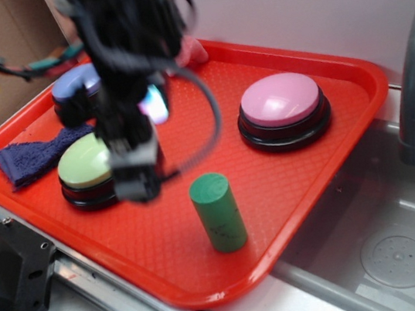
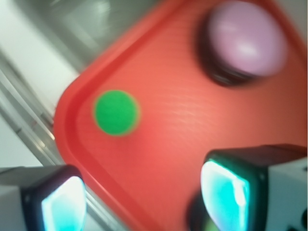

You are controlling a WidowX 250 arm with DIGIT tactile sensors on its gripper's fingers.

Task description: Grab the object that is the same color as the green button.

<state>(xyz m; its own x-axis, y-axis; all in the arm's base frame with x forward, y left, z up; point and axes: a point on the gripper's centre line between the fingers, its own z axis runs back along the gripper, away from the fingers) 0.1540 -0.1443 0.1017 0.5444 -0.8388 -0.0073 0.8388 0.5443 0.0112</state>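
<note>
End effector [image 1: 140,183] spread, empty, above green button [image 1: 83,161]. Cylinder [image 1: 218,211] upright, right of it; off-centre approach risks toppling it.

Green button [image 1: 85,163] partly behind blurred gripper [image 1: 138,183]

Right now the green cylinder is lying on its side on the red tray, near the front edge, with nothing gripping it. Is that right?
Not quite. The green cylinder is standing upright on one flat end, not lying down; the exterior view shows this, and the wrist view shows its round top. The rest holds: it is on the red tray near the front edge, and the pincer is not gripping it.
</note>
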